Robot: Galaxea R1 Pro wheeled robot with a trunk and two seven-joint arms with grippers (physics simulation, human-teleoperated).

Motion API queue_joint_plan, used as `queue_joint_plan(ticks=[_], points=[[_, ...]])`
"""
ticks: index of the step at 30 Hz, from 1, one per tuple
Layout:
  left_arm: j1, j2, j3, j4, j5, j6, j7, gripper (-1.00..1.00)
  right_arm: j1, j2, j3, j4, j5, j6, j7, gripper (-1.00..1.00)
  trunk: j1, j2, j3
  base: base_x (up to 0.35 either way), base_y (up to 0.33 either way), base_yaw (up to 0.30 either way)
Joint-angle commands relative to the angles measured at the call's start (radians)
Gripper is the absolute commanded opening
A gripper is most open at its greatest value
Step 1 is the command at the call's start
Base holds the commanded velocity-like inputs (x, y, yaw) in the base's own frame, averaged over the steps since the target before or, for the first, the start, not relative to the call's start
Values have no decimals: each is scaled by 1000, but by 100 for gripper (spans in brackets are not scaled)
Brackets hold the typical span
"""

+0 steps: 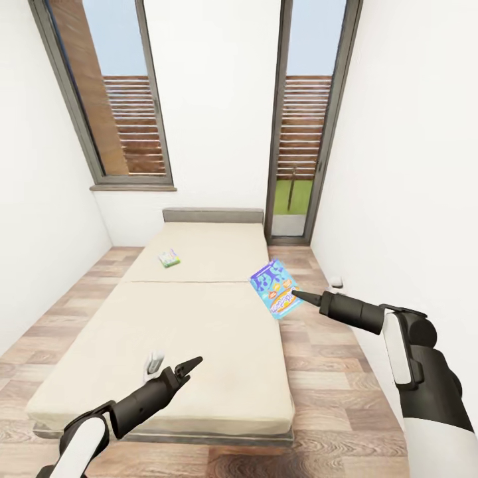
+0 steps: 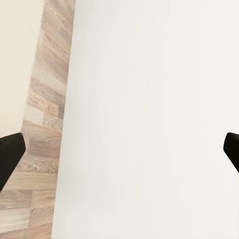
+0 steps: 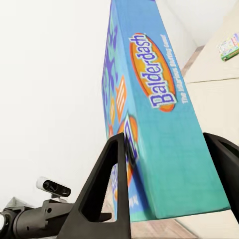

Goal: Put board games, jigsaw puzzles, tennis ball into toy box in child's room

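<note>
My right pincer (image 1: 296, 293) clamps the blue Balderdash board-game box (image 1: 276, 288) by its edge, lifted off the cream bed (image 1: 199, 318) for carrying; left pincer (image 1: 189, 366) gapes empty

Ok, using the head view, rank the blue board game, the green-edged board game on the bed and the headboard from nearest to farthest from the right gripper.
1. Blue board game: clamped in the right gripper, at the bed's right edge.
2. Green-edged board game: lying on the mattress, toward the left and farther up the bed.
3. Headboard: at the bed's far end, against the wall.
</note>
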Motion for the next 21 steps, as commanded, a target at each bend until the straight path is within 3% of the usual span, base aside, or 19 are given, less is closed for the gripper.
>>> queue_joint_plan(ticks=[1, 21], points=[[-1, 0, -1, 0, 0, 1, -2, 100, -1, 0, -1, -1, -1, 4, 6, -100, 0, -2, -2, -76, 0, 272], [0, 0, 5, 0, 5, -6, 0, 100, -9, 9, 17, 1, 10, 4, -2, -100, 0, -2, -2, -17, 0, 291]])
